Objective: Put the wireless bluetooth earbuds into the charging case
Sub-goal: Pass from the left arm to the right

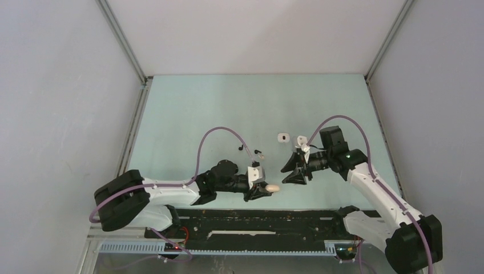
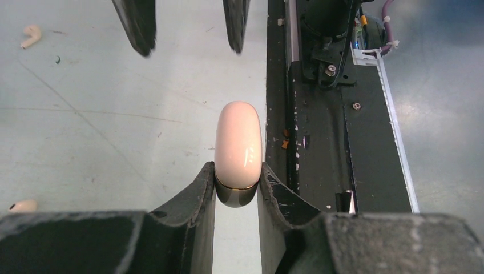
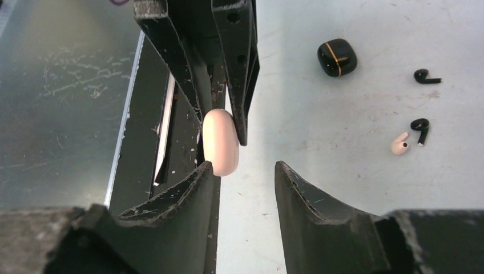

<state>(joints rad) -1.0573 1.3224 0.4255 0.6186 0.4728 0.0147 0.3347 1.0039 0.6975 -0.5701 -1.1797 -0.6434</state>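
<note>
Loosely scattered on the pale green table [image 1: 228, 103], the earbuds all lie outside any case. One beige earbud [image 3: 399, 144] sits almost touching a black earbud [image 3: 420, 124], with a second black earbud [image 3: 427, 76] a little farther left. Another beige earbud [image 2: 29, 35] lies apart from them, farther right.

The beige charging case [image 2: 238, 151] — a smooth, closed oval — is close to the table's near edge, around its middle. The left gripper [image 2: 237, 168] is clamped tight on one end of it, so the other end sticks out to the right.

The right gripper [image 3: 244, 165] faces it with its jaws parted and nothing between them. One fingertip [image 3: 205, 170] sits just beside the case's free end — whether they touch cannot be told.

A glossy black case [image 3: 337, 57] with a thin gold band rests closed on the table, close by the black earbuds.
</note>
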